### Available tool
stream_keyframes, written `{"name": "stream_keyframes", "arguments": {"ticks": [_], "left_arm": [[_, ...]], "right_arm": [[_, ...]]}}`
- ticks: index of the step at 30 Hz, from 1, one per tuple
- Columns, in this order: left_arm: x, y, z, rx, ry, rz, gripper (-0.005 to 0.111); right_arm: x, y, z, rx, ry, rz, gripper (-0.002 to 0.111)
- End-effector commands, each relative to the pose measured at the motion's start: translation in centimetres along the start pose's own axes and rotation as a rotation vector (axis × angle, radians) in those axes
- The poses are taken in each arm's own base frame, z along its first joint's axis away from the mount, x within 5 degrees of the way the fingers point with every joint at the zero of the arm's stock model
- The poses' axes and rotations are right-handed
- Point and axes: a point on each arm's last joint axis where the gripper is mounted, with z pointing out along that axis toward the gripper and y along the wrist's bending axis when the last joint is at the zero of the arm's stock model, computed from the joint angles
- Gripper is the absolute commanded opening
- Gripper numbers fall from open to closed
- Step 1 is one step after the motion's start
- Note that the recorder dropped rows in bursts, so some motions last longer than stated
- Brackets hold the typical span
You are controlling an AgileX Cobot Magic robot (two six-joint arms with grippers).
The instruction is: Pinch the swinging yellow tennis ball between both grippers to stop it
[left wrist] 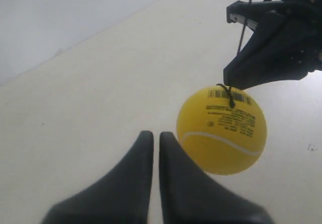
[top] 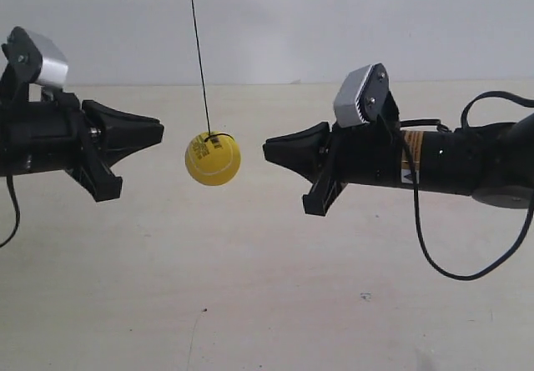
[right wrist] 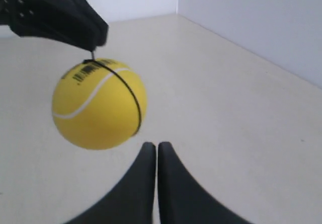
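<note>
The left gripper (left wrist: 155,136) and the right gripper (right wrist: 156,146) face each other tip to tip, jaws pressed together, each holding nothing. Between them, touching neither, the yellow tennis ball (top: 213,159) hangs on a thin dark string (top: 198,54) above a cream surface (top: 250,304), with a pale wall (top: 334,21) behind. White curved seams and small dark print mark the ball.

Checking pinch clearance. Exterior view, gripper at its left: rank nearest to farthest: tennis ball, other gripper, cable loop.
1. tennis ball, centre of view, closest by far.
2. other gripper, beyond the ball, right of centre.
3. cable loop, hanging low at the far right.
</note>
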Motion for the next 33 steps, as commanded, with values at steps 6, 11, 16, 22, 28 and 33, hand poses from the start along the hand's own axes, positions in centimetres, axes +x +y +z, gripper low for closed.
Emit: {"name": "stream_keyframes", "arguments": {"ticks": [6, 11, 16, 22, 28, 33], "left_arm": [[-2.0, -3.0, -6.4, -0.257, -0.024, 0.041, 0.005], [-2.6, -7.2, -13.2, -0.520, -0.228, 0.073, 0.005], [-2.1, -11.1, -17.8, -0.630, -0.492, 0.077, 0.005], [-1.4, -12.8, -19.6, -0.650, -0.606, 0.057, 0.005], [-1.4, -13.0, -19.8, -0.652, -0.616, 0.068, 0.005], [-1.4, -13.0, -19.8, -0.652, -0.616, 0.068, 0.005]], "right_arm": [[-2.4, 0.9, -3.8, 0.159, -0.024, -0.054, 0.000], [-6.0, 4.6, -9.0, 0.397, -0.167, -0.183, 0.000], [-9.4, 9.1, -13.4, 0.467, -0.250, -0.290, 0.000], [-11.5, 11.7, -16.6, 0.548, -0.310, -0.182, 0.000], [-11.9, 12.4, -17.6, 0.582, -0.328, -0.131, 0.000], [-11.9, 12.4, -17.6, 0.582, -0.328, -0.131, 0.000]]}}
